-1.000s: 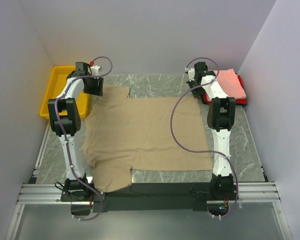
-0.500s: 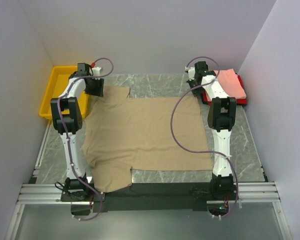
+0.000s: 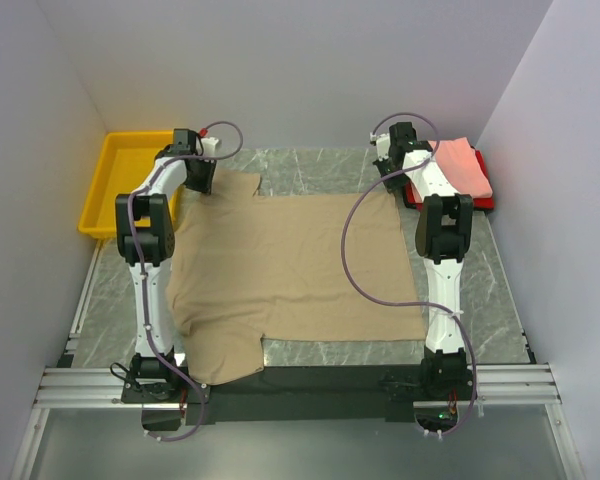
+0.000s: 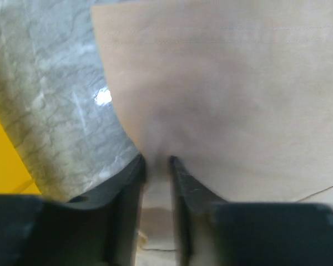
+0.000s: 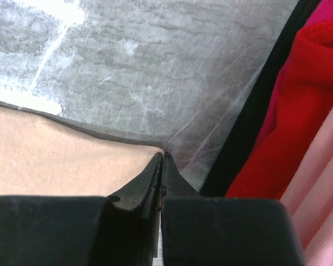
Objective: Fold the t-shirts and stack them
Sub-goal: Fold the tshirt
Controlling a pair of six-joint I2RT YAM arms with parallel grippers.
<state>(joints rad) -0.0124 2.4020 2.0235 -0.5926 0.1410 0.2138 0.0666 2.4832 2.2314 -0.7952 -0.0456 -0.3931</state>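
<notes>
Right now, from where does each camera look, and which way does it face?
Top external: above and behind the bases, looking down at table; left arm, right arm show.
Left wrist: looks down past left gripper onto tan t-shirt.
Right wrist: looks past right gripper, pinching that shirt's corner, toward red t-shirt.
Shared: tan t-shirt, in all three.

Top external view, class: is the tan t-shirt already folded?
No, the tan t-shirt lies spread out flat across the table, its sleeves showing.

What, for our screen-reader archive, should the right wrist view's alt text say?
The right gripper, jaws shut, pinches a corner of the tan cloth t-shirt on the grey marble-patterned table. Beside it lie a red t-shirt and a salmon pink t-shirt.
</notes>
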